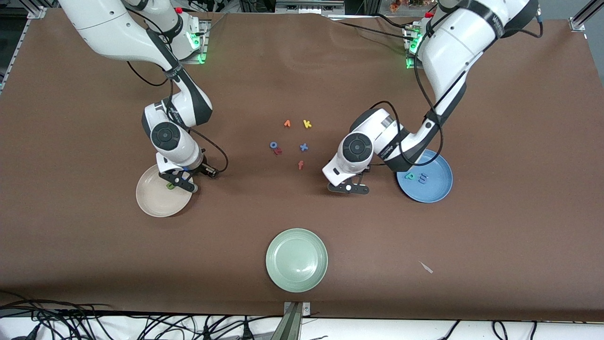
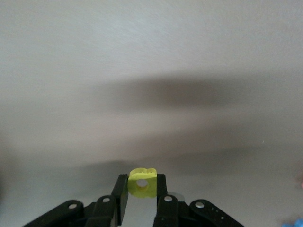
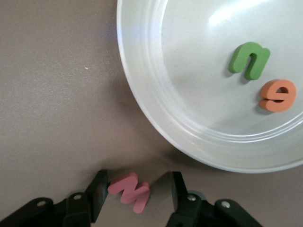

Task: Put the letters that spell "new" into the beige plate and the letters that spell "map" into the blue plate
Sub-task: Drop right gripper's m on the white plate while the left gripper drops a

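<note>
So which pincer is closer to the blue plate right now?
Left. The left pincer is beside the blue plate, gripping the yellow letter; the right pincer is beside the beige plate.

The only readable signs here are the foam letters themselves: a green "n" (image 3: 249, 60) and an orange "e" (image 3: 278, 95) lie in the beige plate (image 3: 156, 109), and a salmon-pink "w" (image 3: 129, 191) sits between the right pincer's (image 3: 137, 195) fingers. Out on the brown desk (image 1: 495, 245) lie a yellow "k" (image 1: 307, 123), a blue "x" (image 1: 304, 147) and an orange-red "f" (image 1: 300, 165). The letters in the blue plate (image 1: 439, 189) are too small to read.
</note>
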{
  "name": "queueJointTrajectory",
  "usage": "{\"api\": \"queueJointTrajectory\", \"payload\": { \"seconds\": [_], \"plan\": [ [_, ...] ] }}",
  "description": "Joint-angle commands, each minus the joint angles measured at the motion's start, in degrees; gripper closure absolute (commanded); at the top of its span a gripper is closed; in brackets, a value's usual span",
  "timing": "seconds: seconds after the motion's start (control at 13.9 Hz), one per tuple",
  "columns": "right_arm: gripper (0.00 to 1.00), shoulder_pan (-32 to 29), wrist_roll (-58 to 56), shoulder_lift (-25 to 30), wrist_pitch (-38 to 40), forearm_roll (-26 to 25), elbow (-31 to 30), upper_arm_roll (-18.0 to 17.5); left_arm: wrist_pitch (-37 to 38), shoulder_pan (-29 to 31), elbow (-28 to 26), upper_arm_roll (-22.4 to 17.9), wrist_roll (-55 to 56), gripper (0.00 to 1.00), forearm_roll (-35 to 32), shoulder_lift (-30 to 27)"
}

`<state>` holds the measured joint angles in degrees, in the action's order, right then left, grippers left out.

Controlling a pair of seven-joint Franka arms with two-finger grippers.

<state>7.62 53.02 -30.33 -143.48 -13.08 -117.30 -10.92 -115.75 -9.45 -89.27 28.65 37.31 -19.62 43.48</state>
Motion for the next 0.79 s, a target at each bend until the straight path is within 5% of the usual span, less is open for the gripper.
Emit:
{"api": "queueJointTrajectory", "payload": {
  "seconds": [0.0, 0.29, 0.72],
  "plan": [
    [0.38, -0.1, 0.2, 0.9, -1.5, 0.3, -1.4, -0.1, 9.4, 3.2, -1.1, 0.0, -8.9, 0.99, -1.7, -6.3],
    [0.45, -0.1, 0.2, 0.4, -2.7, 0.4, -1.9, -0.1, 15.5, 12.1, -3.8, 0.2, -27.0, 0.96, -1.7, -9.1],
    [0.57, 0.0, 0.4, 0.4, -2.9, 0.5, -2.2, -0.2, 4.7, 18.7, -21.3, 1.1, -31.5, 0.88, -5.1, -15.4]
  ]
}}
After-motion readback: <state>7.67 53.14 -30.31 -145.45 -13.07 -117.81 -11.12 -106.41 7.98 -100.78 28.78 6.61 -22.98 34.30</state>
